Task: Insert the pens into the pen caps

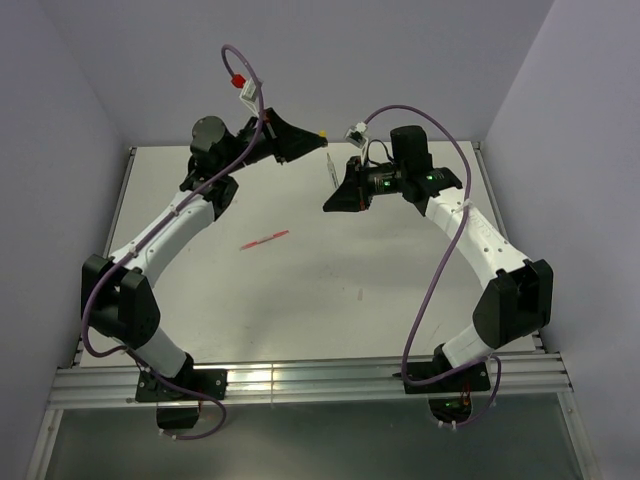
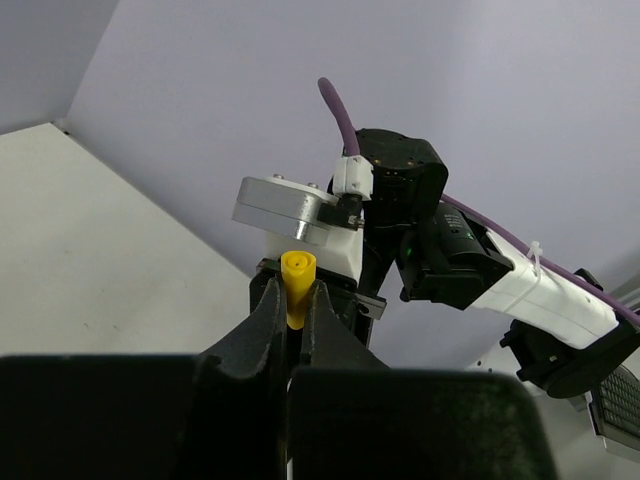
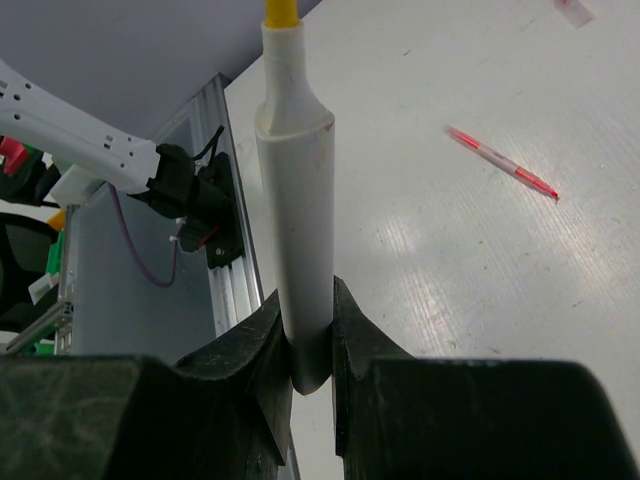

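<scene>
My left gripper (image 2: 293, 290) is shut on a small yellow pen cap (image 2: 297, 285), whose open end points away from the wrist camera. From above, this gripper (image 1: 312, 137) is raised at the back of the table with the cap (image 1: 322, 132) at its tip. My right gripper (image 3: 308, 312) is shut on the lower barrel of a white pen (image 3: 297, 190) with a yellow tip (image 3: 281, 10). Seen from above, the white pen (image 1: 331, 170) rises from the right gripper (image 1: 335, 196), a short gap below and right of the cap. A thin red pen (image 1: 264, 239) lies loose on the table.
The red pen (image 3: 503, 162) lies right of the held pen in the right wrist view, and a small pale piece (image 3: 573, 8) shows at the top edge. An aluminium rail (image 1: 300, 385) runs along the near table edge. Purple walls (image 1: 400, 60) close in behind.
</scene>
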Controlling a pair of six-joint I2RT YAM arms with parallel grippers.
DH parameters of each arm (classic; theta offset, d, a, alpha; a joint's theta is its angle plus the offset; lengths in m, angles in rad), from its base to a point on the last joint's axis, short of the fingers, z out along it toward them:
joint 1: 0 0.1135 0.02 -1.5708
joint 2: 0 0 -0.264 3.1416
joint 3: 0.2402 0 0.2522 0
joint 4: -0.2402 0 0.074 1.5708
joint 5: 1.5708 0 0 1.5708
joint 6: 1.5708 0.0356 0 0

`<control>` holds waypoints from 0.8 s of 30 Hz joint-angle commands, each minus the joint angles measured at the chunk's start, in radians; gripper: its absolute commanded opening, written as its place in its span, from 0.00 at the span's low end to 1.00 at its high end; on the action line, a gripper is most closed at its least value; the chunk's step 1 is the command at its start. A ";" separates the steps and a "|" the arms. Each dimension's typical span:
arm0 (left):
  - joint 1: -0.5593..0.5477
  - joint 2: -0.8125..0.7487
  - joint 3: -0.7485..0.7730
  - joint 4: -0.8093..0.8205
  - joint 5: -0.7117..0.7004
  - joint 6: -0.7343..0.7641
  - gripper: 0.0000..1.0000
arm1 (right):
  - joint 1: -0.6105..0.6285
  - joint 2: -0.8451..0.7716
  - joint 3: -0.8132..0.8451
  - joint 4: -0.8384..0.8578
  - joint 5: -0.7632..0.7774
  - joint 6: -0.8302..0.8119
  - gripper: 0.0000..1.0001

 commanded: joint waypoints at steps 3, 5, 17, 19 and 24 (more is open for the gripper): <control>-0.028 -0.004 -0.014 0.017 0.002 0.009 0.00 | 0.005 -0.046 0.028 0.017 -0.001 -0.006 0.00; -0.034 -0.002 -0.011 -0.002 -0.007 0.023 0.00 | 0.005 -0.049 0.028 0.017 -0.004 -0.007 0.00; -0.037 0.016 0.018 -0.066 -0.039 0.072 0.00 | 0.004 -0.071 0.008 0.014 0.001 -0.016 0.00; -0.036 0.018 0.023 -0.066 -0.041 0.075 0.00 | 0.004 -0.072 0.005 0.012 0.004 -0.021 0.00; -0.033 0.019 0.030 -0.066 -0.042 0.078 0.00 | 0.004 -0.078 -0.013 0.012 0.008 -0.027 0.00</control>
